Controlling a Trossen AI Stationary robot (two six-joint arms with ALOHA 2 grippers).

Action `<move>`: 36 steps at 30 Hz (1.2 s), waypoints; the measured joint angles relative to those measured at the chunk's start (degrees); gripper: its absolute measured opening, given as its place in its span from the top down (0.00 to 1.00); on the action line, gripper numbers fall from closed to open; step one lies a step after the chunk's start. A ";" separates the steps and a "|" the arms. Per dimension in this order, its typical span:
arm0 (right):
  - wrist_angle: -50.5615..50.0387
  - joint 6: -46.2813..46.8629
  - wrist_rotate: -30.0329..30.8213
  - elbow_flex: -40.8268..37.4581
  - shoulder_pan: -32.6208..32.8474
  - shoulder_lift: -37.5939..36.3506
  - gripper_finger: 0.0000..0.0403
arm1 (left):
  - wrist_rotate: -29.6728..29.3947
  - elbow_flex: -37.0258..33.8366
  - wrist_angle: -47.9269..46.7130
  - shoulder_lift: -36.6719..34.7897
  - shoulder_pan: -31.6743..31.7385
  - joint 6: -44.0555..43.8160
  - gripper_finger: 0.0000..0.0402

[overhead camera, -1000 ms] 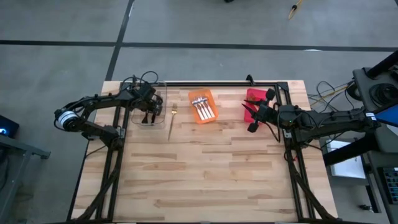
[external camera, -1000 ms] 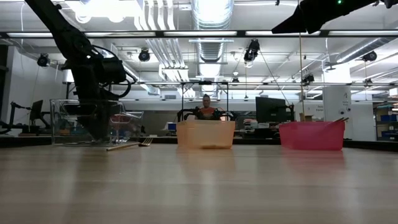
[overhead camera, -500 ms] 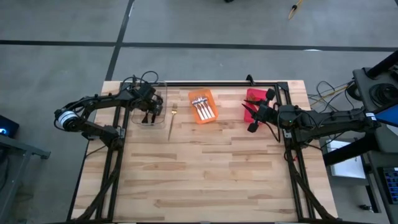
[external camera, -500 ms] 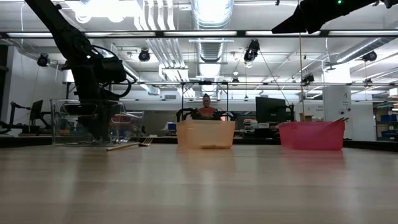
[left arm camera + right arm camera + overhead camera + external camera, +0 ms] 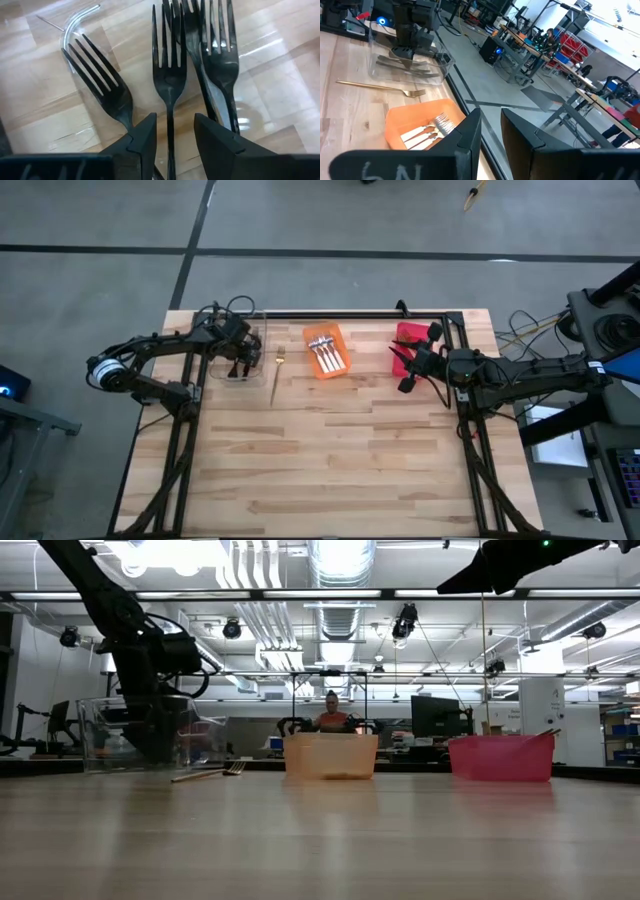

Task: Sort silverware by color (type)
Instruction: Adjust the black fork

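**High view: left gripper down in the clear bin, one gold fork out on the table**

The left gripper (image 5: pixel 238 358) reaches into the clear bin (image 5: pixel 222 372) at the table's (image 5: pixel 330 450) far left. In the left wrist view its fingers (image 5: pixel 142 137) stand a narrow gap apart, straddling the handle of a dark fork (image 5: pixel 169 75) that lies flat on the bin floor; the fingers do not visibly press the handle. Two more dark forks lie beside it: one (image 5: pixel 102 82) angled away to one side, another (image 5: pixel 217 47) overlapping a further fork on the other side. All rest on the clear floor, tines pointing away from the wrist.

A gold fork (image 5: pixel 277 372) lies alone on the bare wood, just beside the clear bin and between it and the orange bin (image 5: pixel 326 351). In the low view it (image 5: pixel 205 774) lies flat in front of the clear bin's (image 5: pixel 100 735) corner.

The orange bin holds white-handled forks (image 5: pixel 328 356) lying side by side; the right wrist view shows their silver tines (image 5: pixel 442 122) bunched at one end.

The right gripper (image 5: pixel 408 366) hangs by the red bin (image 5: pixel 405 335) at the far right, well apart from the forks. Its fingers (image 5: pixel 470 132) are a narrow gap apart and hold nothing.

A person (image 5: pixel 331 712) sits in the room behind the table.
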 joint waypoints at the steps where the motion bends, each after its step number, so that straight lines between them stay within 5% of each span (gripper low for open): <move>1: 0.00 0.00 -0.02 0.00 0.02 -0.02 0.84 | -0.02 0.00 0.03 0.02 -0.12 -0.01 0.72; 36: -0.04 -0.26 0.00 0.00 0.01 -0.01 0.84 | -0.60 0.09 0.94 0.17 -1.11 -2.10 0.81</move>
